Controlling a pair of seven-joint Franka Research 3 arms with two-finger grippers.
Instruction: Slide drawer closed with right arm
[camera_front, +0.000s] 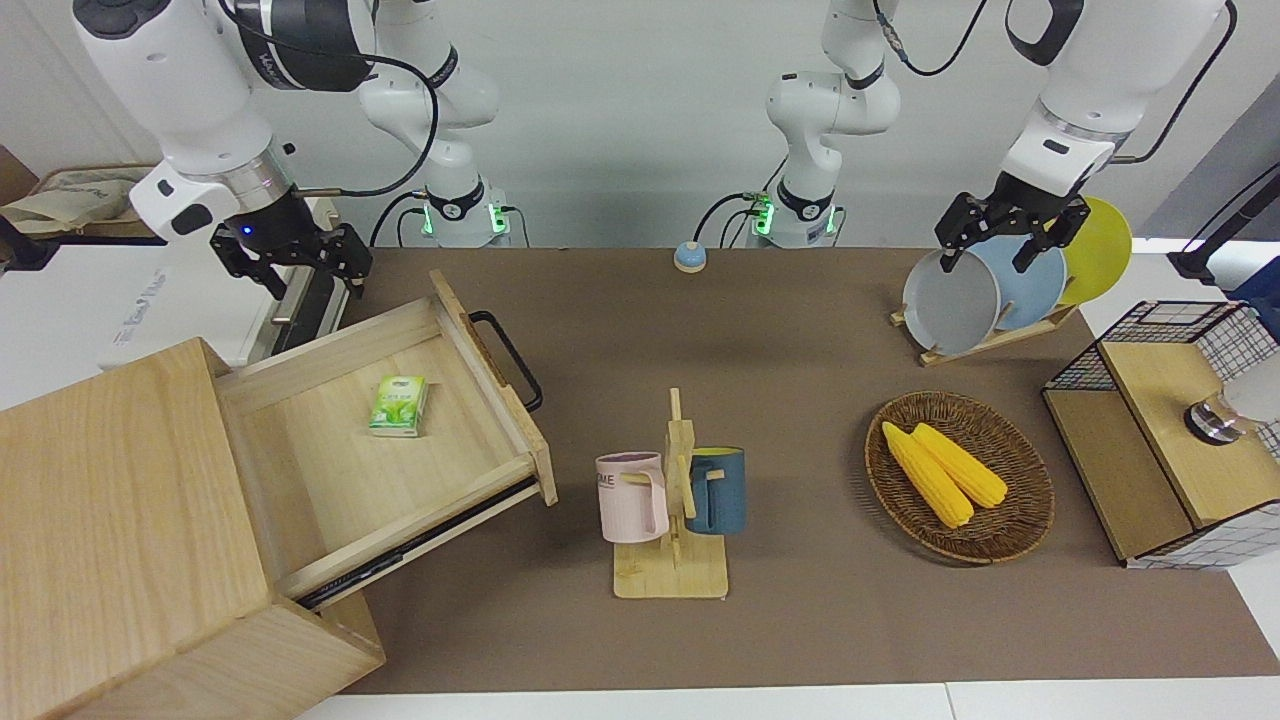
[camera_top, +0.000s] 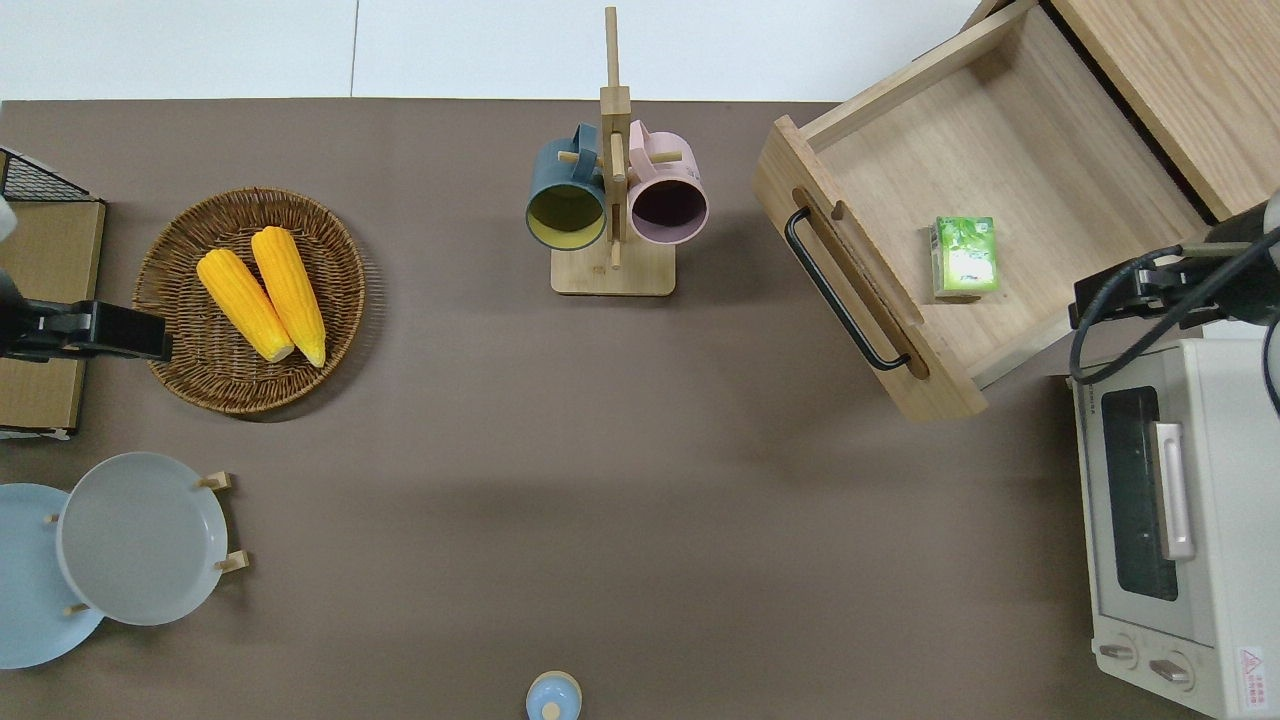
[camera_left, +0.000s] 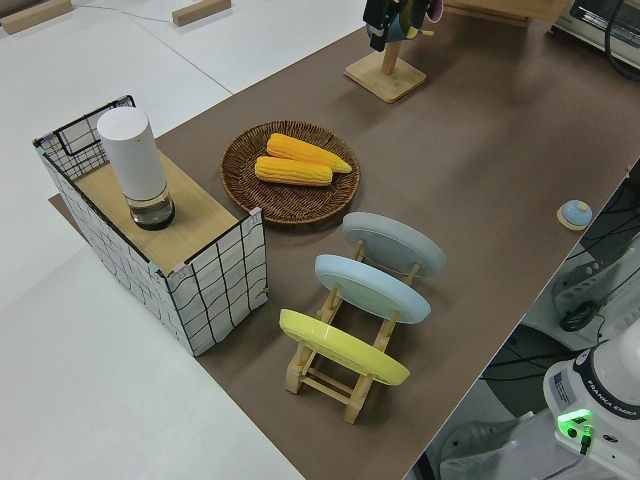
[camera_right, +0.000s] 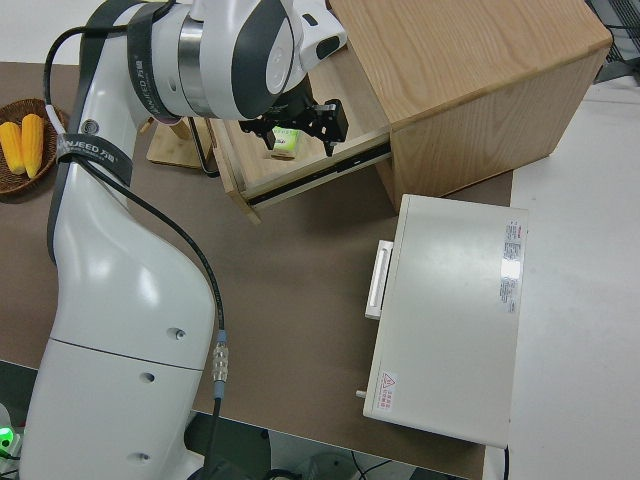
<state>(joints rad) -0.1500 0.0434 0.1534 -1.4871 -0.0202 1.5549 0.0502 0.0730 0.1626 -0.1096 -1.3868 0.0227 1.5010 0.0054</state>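
The pale-wood drawer (camera_front: 330, 470) stands pulled far out of its large box cabinet (camera_front: 110, 500) at the right arm's end of the table. Its black loop handle (camera_front: 510, 360) faces the table's middle. A small green carton (camera_front: 399, 405) lies inside it. My right gripper (camera_front: 290, 255), showing a blue light, is open and empty in the air, over the drawer's side wall nearest the robots (camera_top: 1130, 295). The drawer (camera_top: 1030, 170), handle (camera_top: 840, 290) and carton (camera_top: 965, 257) show in the overhead view. The right side view shows the gripper (camera_right: 300, 125) above the carton (camera_right: 287, 143). The left arm is parked, its gripper (camera_front: 1010, 235) open.
A white toaster oven (camera_top: 1170, 510) stands next to the drawer, nearer to the robots. A wooden mug rack (camera_front: 675, 500) with a pink and a blue mug stands mid-table. A wicker basket (camera_front: 960, 545) holds two corn cobs. A plate rack (camera_front: 985, 345) and a wire-mesh box (camera_front: 1160, 450) stand at the left arm's end.
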